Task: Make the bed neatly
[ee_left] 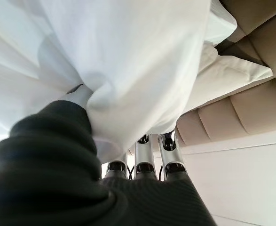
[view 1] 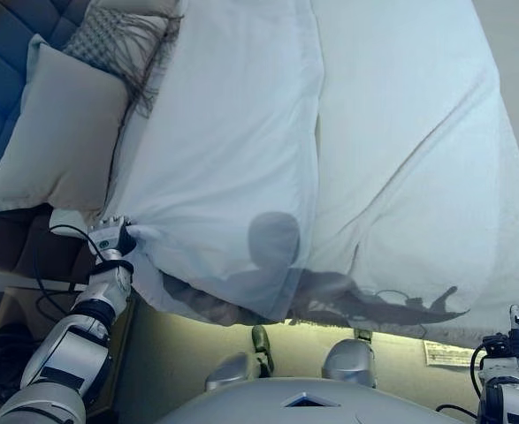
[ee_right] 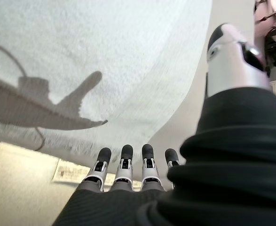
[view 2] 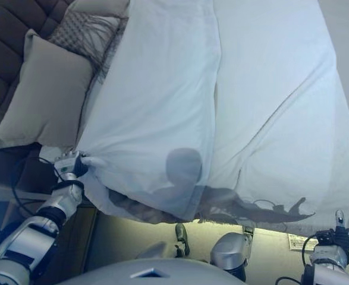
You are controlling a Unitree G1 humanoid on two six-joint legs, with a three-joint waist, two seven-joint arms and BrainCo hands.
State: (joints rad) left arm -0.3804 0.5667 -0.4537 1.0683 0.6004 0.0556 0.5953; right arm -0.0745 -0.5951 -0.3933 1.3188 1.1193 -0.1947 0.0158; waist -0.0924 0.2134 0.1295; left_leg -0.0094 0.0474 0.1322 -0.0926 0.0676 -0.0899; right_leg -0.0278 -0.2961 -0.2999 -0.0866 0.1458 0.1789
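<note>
A white duvet [view 1: 330, 150] covers the bed, with a fold running down its middle. My left hand [view 1: 110, 240] is at the duvet's near left corner, by the head of the bed. In the left wrist view the white cloth [ee_left: 128, 70] is bunched between my thumb [ee_left: 79, 96] and my fingers [ee_left: 145, 160], so the hand is shut on it. My right hand [view 2: 338, 234] is at the bed's near right corner, above the duvet's edge. In its wrist view the fingers [ee_right: 123, 165] are straight and hold nothing.
A beige pillow [view 1: 60, 132] leans on the dark padded headboard [view 1: 11, 44] at the left. A grey fringed throw [view 1: 118, 40] lies beside it. A bedside table [view 1: 20, 265] stands under my left arm. A paper label [view 1: 449, 353] lies on the floor.
</note>
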